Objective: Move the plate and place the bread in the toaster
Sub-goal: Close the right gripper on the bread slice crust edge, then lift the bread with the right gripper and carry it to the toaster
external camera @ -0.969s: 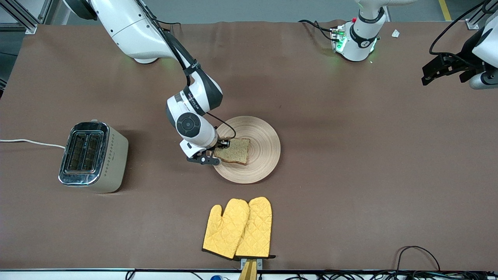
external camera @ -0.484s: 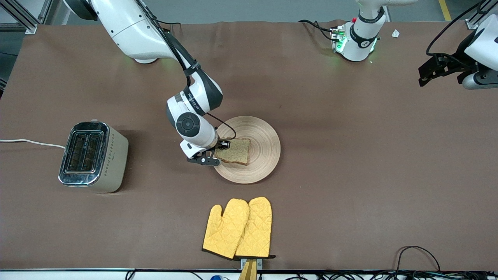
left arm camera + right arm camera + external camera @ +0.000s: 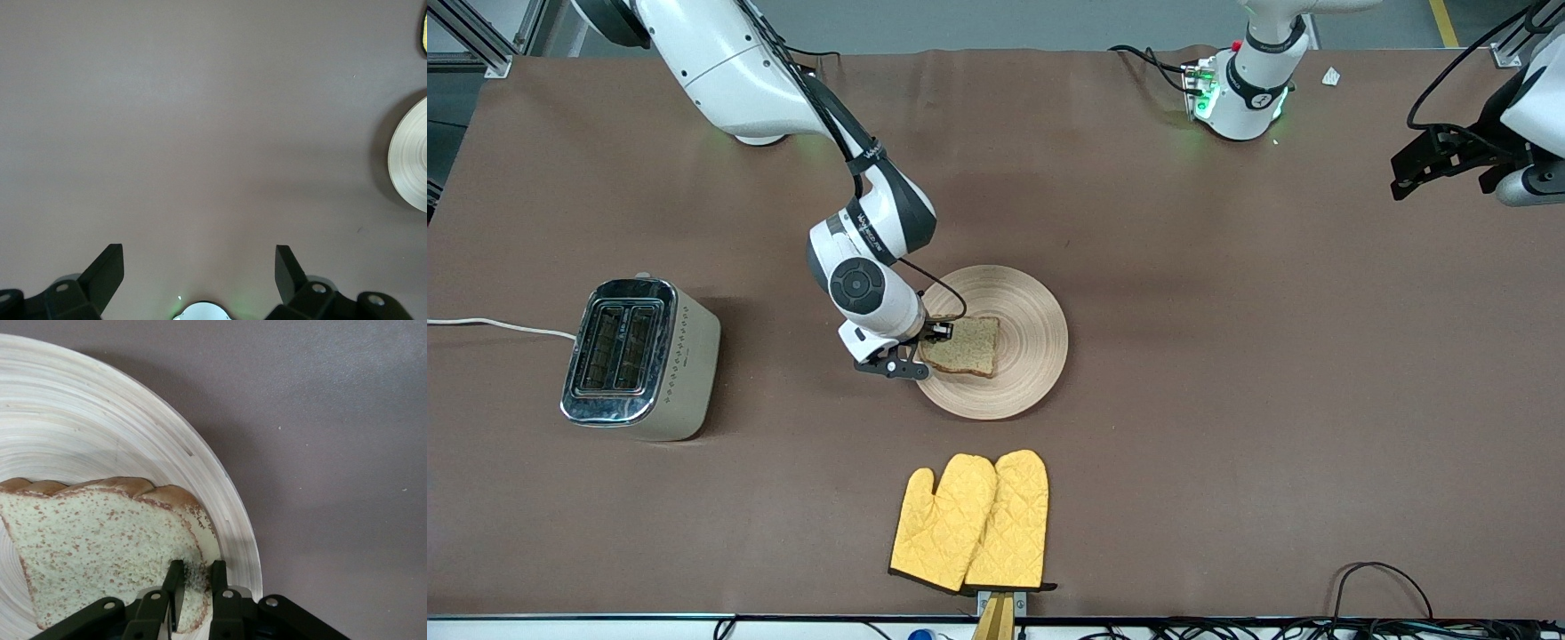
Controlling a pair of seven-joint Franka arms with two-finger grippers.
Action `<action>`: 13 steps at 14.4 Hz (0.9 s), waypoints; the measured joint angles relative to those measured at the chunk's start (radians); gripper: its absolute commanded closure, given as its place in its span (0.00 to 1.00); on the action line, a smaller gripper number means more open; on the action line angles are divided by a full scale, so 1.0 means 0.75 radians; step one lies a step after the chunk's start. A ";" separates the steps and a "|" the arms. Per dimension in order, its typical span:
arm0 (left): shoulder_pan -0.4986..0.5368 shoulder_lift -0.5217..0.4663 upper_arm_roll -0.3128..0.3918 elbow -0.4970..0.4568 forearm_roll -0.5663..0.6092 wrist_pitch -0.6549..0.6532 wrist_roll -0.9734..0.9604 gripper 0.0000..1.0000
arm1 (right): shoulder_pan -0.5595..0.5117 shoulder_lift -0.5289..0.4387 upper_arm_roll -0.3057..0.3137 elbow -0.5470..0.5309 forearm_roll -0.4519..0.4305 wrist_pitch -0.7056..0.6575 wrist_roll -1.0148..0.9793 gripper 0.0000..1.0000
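The bread [image 3: 965,347] lies on the plate [image 3: 1032,311] near the table's middle. My right gripper [image 3: 927,348] is down at the plate's edge toward the right arm's end, still closing on the bread's crust edge. In the right wrist view its fingers [image 3: 175,577] are still apart at the bread's edge over the plate [image 3: 100,420]. The toaster [image 3: 640,356] stands toward the right arm's end of the table, slots up, white cord trailing off. My left gripper [image 3: 1409,173] hangs open and empty over the left arm's end of the table; its wrist view [image 3: 200,267] shows bare table and the plate's rim [image 3: 410,160].
A pair of yellow oven mitts [image 3: 974,524] lies nearer to the front camera than the plate, by the table's edge. Cables lie along that edge. Brown table stretches between the plate and the toaster.
The left arm has shifted slightly back and forth at its end of the table. The right gripper, bread and plate have not visibly moved.
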 measured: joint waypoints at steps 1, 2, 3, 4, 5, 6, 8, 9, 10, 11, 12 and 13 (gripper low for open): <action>0.000 0.000 0.003 0.000 0.000 0.000 0.000 0.00 | 0.000 0.001 0.000 0.000 0.000 0.000 0.000 0.94; 0.001 0.000 0.006 0.000 0.000 0.000 0.000 0.00 | 0.000 0.001 -0.001 0.000 0.000 0.000 0.000 0.97; 0.005 0.000 0.009 0.000 0.000 0.000 0.000 0.00 | 0.000 0.001 -0.001 0.000 0.000 0.000 0.000 0.99; 0.009 0.000 0.013 0.000 0.000 0.000 0.000 0.00 | 0.000 0.001 -0.001 0.000 0.000 0.000 0.000 0.99; 0.011 0.000 0.015 0.000 0.000 0.000 0.000 0.00 | 0.000 0.001 -0.001 0.000 0.000 0.000 0.000 0.99; 0.011 0.000 0.017 0.000 0.000 0.000 0.000 0.00 | 0.000 0.001 -0.001 0.000 0.000 0.000 0.000 0.99; 0.011 0.000 0.017 0.000 0.000 0.000 0.000 0.00 | 0.000 0.001 -0.001 0.000 -0.003 0.000 0.000 0.99; 0.011 0.000 0.017 0.000 0.000 0.000 0.000 0.00 | 0.000 0.001 -0.001 0.001 -0.007 -0.001 0.000 1.00; 0.011 0.000 0.017 0.000 0.000 0.000 0.000 0.00 | 0.000 0.001 -0.001 0.004 -0.010 -0.011 -0.001 1.00; 0.011 0.000 0.017 0.000 0.000 0.000 0.000 0.00 | 0.000 0.001 -0.001 0.011 -0.019 -0.031 -0.001 1.00; 0.011 0.000 0.017 0.000 0.000 0.000 0.000 0.00 | 0.000 -0.003 -0.001 0.029 -0.035 -0.070 -0.001 1.00; 0.010 0.000 0.016 0.000 0.000 0.000 0.000 0.00 | 0.000 -0.013 -0.002 0.053 -0.059 -0.127 -0.001 1.00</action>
